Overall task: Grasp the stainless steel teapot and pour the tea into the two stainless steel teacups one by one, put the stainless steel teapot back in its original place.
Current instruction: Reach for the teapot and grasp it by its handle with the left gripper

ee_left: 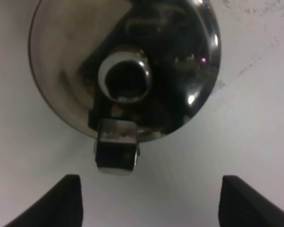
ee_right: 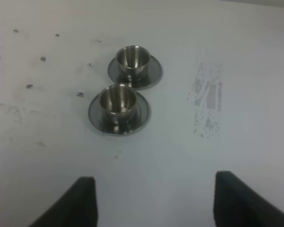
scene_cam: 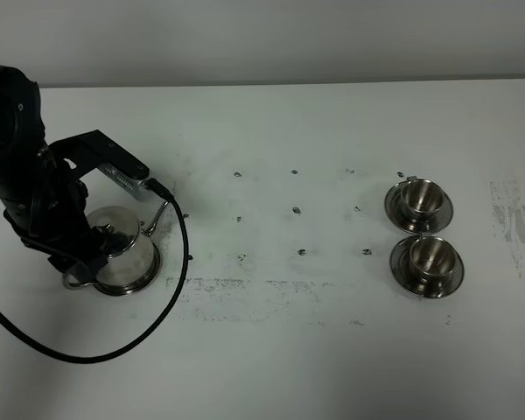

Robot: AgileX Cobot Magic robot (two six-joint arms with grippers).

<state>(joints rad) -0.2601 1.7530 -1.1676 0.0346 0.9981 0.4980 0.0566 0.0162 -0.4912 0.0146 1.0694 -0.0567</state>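
The stainless steel teapot [scene_cam: 122, 255] stands on the white table at the left, its spout [scene_cam: 158, 219] pointing to the back right. In the left wrist view I see its domed lid [ee_left: 128, 61], the knob [ee_left: 125, 78] and the loop handle [ee_left: 116, 152]. My left gripper [ee_left: 156, 203] is open just above and short of the handle, touching nothing. The two stainless steel teacups [scene_cam: 420, 199] [scene_cam: 430, 256] sit on saucers at the right, one behind the other. They also show in the right wrist view [ee_right: 132, 57] [ee_right: 117, 100]. My right gripper [ee_right: 156, 203] is open and empty, well short of the cups. No tea shows.
The left arm [scene_cam: 35, 192] covers the teapot's left side, and its black cable [scene_cam: 166, 297] loops over the table in front of the pot. Dark scuff marks [scene_cam: 245, 289] and small spots [scene_cam: 297, 211] mark the table's middle. A grey smear [scene_cam: 512, 219] lies at the far right.
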